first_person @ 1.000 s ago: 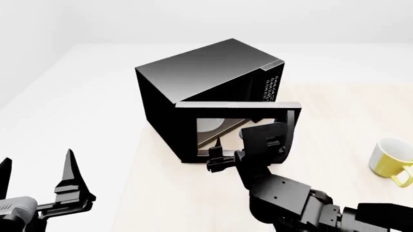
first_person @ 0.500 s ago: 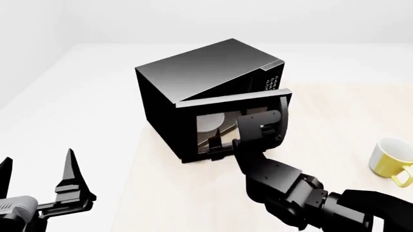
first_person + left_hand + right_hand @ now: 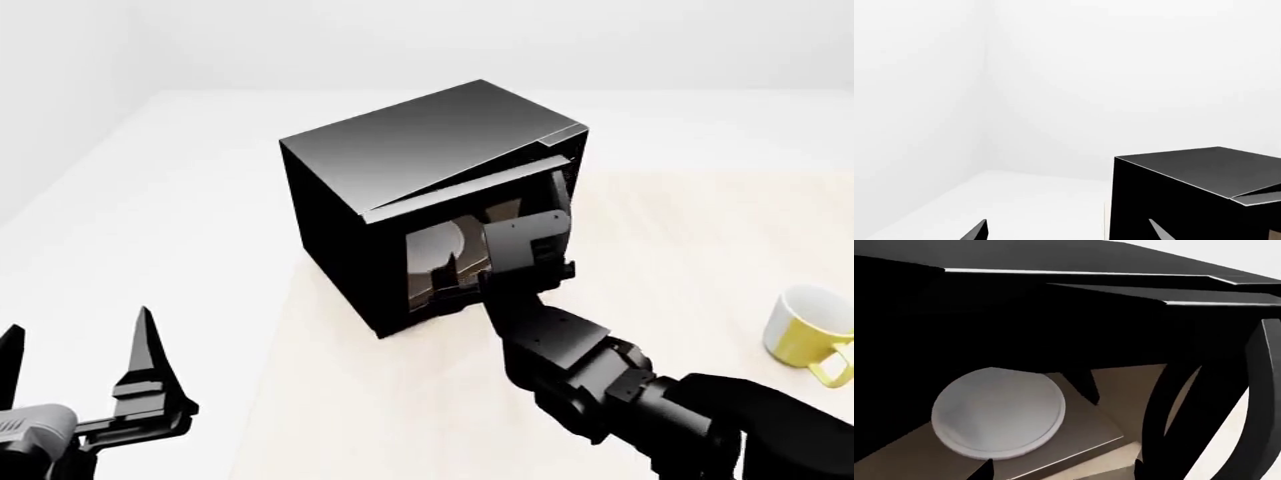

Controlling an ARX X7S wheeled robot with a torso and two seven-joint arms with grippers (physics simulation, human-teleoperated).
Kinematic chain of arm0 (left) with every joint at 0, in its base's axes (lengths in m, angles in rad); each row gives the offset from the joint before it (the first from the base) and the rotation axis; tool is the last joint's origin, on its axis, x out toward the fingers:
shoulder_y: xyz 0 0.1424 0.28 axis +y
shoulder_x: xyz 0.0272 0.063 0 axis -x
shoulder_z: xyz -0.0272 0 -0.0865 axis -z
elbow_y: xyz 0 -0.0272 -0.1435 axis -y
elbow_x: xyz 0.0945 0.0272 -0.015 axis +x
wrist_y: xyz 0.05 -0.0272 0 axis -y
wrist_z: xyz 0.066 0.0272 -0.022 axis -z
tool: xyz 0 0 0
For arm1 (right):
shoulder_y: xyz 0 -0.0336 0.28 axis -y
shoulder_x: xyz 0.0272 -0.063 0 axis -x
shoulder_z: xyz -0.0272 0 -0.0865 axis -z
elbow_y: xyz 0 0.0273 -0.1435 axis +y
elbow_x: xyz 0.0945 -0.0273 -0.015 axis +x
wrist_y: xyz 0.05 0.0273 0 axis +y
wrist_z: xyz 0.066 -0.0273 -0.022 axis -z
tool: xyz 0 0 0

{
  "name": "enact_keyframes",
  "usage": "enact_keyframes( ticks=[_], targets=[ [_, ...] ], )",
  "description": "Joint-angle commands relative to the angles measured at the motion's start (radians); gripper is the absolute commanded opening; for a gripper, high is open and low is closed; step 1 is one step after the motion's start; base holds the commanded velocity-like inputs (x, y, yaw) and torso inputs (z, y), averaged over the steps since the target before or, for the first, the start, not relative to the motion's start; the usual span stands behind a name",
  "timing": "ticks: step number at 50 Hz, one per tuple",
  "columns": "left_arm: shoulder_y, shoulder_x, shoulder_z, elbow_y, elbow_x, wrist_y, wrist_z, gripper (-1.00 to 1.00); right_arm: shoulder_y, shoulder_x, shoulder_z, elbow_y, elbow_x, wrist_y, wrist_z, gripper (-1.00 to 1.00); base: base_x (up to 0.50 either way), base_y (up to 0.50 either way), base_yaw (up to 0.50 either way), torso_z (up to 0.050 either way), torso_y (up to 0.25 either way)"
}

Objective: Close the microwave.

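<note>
2 grippers: our right gripper [image 3: 461, 283] pressing microwave [image 3: 400, 170] door [image 3: 467, 195] nearly shut, fingers apart, left gripper [image 3: 80, 375] hovering wide, holding nothing.

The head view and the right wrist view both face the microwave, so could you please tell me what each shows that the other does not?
Only the head view shows the whole microwave on the table, the yellow mug, the open left hand and the right hand against the nearly shut door. Only the right wrist view shows the door's curved handle close up. Both show the white plate through the door window.
</note>
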Motion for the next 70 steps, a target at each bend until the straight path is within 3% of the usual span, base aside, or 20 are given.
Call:
enact_keyframes(
  ticks=[1, 27, 41, 53, 70],
  targets=[
    [-0.003, -0.004, -0.002, 0.001, -0.006, -0.003, -0.004, 1.00, 0.012, -0.086, 0.002, 0.193, 0.002, 0.016, -0.092, 1.00, 0.00, 0.00, 0.00, 0.000, 0.000],
    [-0.005, -0.007, 0.002, -0.003, -0.009, 0.003, -0.003, 1.00, 0.072, -0.270, -0.032, 0.484, -0.061, 0.049, -0.297, 1.00, 0.02, 0.00, 0.01, -0.002, 0.000],
    [-0.019, -0.013, 0.007, -0.003, -0.017, -0.009, -0.010, 1.00, 0.056, -0.265, 0.004, 0.518, -0.097, 0.025, -0.300, 1.00, 0.05, 0.02, 0.03, -0.004, 0.000],
    [-0.016, -0.012, 0.020, -0.005, -0.005, -0.007, -0.010, 1.00, 0.084, 0.017, -0.010, -0.047, -0.119, 0.029, -0.018, 1.00, 0.02, 0.01, 0.02, -0.003, 0.000],
    [-0.015, -0.013, 0.026, -0.008, 0.001, -0.002, -0.011, 1.00, 0.131, 0.267, -0.016, -0.580, -0.176, 0.009, 0.208, 1.00, 0.00, 0.00, 0.00, 0.000, 0.000]
  ],
)
